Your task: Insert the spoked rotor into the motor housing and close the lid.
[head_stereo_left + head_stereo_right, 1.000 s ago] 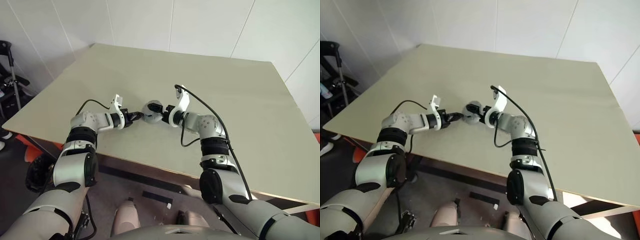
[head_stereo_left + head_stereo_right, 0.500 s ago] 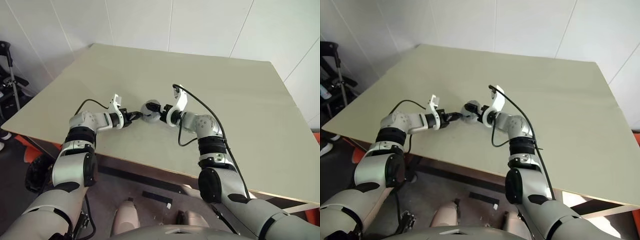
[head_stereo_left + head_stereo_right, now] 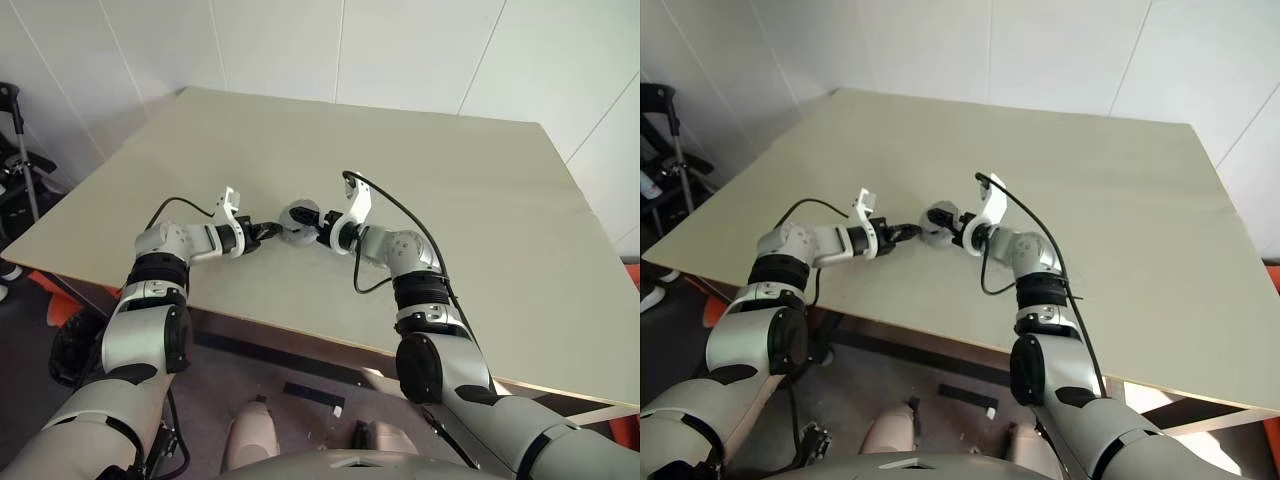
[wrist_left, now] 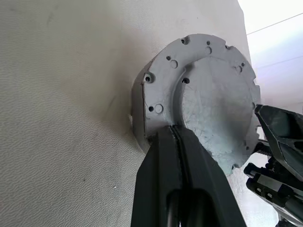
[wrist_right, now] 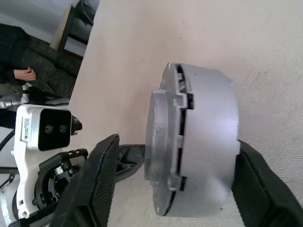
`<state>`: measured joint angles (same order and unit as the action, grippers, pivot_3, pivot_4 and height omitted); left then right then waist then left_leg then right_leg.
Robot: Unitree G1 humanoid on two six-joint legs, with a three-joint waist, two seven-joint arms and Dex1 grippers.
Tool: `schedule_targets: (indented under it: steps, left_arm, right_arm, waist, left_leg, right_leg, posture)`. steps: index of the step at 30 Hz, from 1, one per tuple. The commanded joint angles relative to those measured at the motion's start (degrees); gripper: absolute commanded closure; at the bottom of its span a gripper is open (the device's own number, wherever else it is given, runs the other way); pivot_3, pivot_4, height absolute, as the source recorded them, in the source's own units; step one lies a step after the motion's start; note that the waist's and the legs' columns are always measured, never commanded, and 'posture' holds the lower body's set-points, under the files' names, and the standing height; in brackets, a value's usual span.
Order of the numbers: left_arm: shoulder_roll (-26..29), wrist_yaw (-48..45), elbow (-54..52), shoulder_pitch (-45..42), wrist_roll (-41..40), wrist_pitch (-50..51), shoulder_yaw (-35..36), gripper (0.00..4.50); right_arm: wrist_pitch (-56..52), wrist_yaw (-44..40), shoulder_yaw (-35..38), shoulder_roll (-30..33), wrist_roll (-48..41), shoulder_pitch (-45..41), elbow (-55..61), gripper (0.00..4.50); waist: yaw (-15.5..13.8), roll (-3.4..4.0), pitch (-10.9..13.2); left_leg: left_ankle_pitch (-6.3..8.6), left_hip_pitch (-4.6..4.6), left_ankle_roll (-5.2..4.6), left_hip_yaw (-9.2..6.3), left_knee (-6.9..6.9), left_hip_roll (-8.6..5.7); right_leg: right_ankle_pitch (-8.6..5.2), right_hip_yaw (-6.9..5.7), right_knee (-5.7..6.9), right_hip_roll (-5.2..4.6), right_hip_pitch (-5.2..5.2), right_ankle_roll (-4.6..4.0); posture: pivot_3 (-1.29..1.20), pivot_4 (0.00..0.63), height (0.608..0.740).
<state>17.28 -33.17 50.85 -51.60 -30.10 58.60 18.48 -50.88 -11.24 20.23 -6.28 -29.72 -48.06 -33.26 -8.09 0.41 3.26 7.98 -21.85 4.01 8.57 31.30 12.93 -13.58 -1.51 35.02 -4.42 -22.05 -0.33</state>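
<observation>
I find the motor housing [image 5: 208, 142] with the lid [image 4: 208, 99] seated on it, held on edge just above the surface [image 3: 480, 200], between both hands. Its axis lies roughly level, lid face toward my left hand [image 4: 176, 132], whose fingers are pressed fully together against that face. My right hand [image 5: 175, 184] straddles the assembly, fingers wide at each side. I judge the lid wants even, square pressure, without tilt.

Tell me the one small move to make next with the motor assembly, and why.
Probably close the right gripper onto the motor housing: its fingers straddle the assembly with a gap on the lid side, while the shut left gripper presses the lid, which seems seated but shows a seam.
</observation>
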Motion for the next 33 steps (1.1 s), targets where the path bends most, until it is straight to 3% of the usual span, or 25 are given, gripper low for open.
schedule_targets:
  steps: [1,4,18,33]
  left_arm:
    - [0.5,-0.3,-1.8,-0.5,-0.4,-0.5,0.5,4.5]
    - [0.5,-0.3,-1.9,-0.4,-0.4,-0.4,0.5,4.5]
    - [0.5,-0.2,-1.8,-0.4,-0.4,-0.7,0.6,4.5]
    - [1.1,-2.6,-7.2,1.3,-5.6,1.1,5.4,4.5]
  right_arm:
    - [0.2,-1.5,0.1,-1.1,-3.0,-2.2,1.9,1.55]
    - [0.0,-1.5,0.1,-1.0,-3.3,-2.3,2.3,2.48]
    - [0.1,-1.6,0.8,-0.8,-4.1,-2.7,1.5,2.56]
    - [-0.6,0.8,12.3,-1.2,-15.5,-6.3,-2.1,2.56]
  waist:
    - [0.0,0.0,0.0]
    - [-0.2,0.0,0.0]
    - [-0.4,0.0,0.0]
    - [-0.5,0.0,0.0]
  left_leg:
    - [0.0,0.0,0.0,0.0,0.0,0.0]
    - [0.0,0.0,0.0,0.0,0.0,0.0]
    - [0.0,-0.03,0.0,-0.02,0.0,0.0]
    - [0.0,-0.17,0.0,-0.04,0.02,0.0]
  right_leg:
    - [0.0,0.0,0.0,0.0,0.0,0.0]
    - [0.0,0.0,0.01,0.0,0.0,0.0]
    - [0.0,-0.02,0.01,0.0,-0.01,0.0]
    - [0.0,-0.06,0.21,-0.01,-0.19,0.0]
  posture:
    - [0.0,0.0,0.74]
    - [0.0,0.0,0.74]
    - [0.0,0.0,0.74]
    - [0.0,0.0,0.74]
